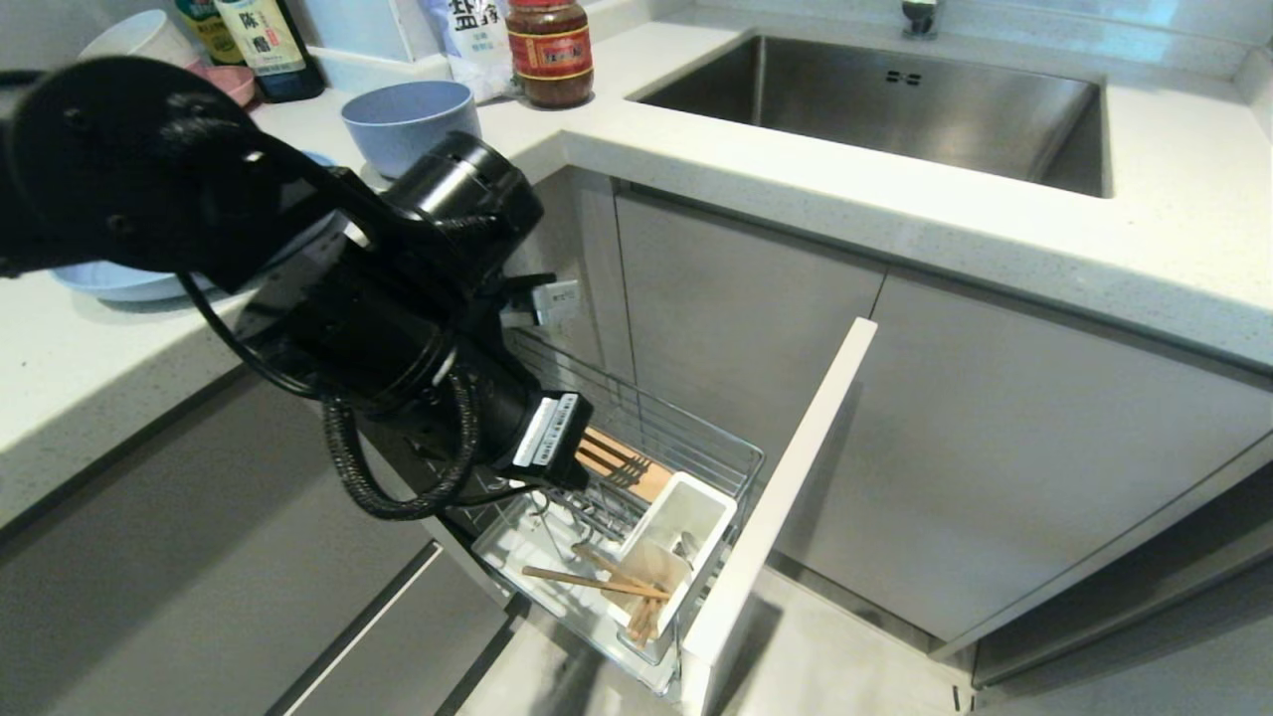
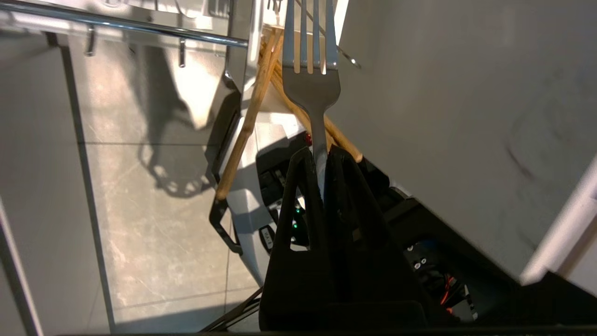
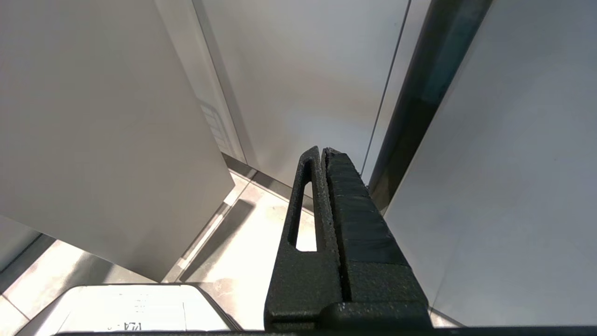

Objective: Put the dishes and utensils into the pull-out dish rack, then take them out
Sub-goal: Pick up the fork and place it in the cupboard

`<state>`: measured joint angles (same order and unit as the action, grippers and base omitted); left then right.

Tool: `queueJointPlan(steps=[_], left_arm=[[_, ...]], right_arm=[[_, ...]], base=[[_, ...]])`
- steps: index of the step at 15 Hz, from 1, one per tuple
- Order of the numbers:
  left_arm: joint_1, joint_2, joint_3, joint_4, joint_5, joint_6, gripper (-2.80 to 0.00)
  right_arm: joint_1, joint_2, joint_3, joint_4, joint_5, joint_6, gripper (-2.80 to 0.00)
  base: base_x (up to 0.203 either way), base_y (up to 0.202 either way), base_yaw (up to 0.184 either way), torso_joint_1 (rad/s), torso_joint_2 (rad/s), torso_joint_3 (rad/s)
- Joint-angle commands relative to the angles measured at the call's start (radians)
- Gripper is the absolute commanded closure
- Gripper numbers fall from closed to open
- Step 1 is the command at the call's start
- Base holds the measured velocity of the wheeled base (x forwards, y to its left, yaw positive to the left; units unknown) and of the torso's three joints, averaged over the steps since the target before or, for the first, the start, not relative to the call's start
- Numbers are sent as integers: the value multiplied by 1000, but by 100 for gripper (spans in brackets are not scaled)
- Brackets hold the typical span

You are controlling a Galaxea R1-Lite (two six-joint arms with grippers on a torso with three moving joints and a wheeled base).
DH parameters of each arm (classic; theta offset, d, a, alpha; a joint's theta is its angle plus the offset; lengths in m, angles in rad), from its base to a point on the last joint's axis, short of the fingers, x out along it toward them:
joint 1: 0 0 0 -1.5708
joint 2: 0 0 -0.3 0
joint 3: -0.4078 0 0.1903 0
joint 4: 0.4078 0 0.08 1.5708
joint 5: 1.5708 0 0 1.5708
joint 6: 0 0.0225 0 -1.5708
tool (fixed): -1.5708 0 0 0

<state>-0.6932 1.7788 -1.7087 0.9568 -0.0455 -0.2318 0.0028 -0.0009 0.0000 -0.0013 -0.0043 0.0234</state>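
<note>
My left gripper [image 2: 321, 154] is shut on the handle of a silver fork [image 2: 310, 79], whose tines point away from it toward the pull-out dish rack [image 1: 696, 438]. In the head view the left arm [image 1: 398, 318] reaches down over the rack and hides the fingers. Two wooden chopsticks [image 1: 597, 582] lean out of the white utensil cup [image 1: 711, 517]; the chopsticks [image 2: 249, 116] cross just behind the fork. The blue-grey bowl [image 1: 408, 119] and the light-blue plate [image 1: 109, 283] sit on the counter. My right gripper [image 3: 322, 151] is shut and empty, hanging above the floor.
The rack's pale front panel [image 1: 786, 497] stands out from the grey cabinet doors [image 1: 995, 447]. A steel sink [image 1: 895, 99] lies at the back right. Bottles and a jar [image 1: 549, 50] stand behind the bowl, beside stacked pink and white bowls [image 1: 149, 45].
</note>
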Motion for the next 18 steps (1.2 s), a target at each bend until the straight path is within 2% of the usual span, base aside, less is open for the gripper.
queueJointPlan(steps=[1,9,18], left_arm=[[-13,115,-41,5,0,-16,0],[-31,265,-103,7,15,-29,0],[-24,357,-170,5,14,-33,0]], right_arm=[[0,-4,2,-1,0,1,0],[0,-4,2,-1,0,0,0],[0,-4,2,0,0,0,0]], base=[[0,0,0,0,0,0],[0,0,0,0,0,0],[0,0,0,0,0,0]])
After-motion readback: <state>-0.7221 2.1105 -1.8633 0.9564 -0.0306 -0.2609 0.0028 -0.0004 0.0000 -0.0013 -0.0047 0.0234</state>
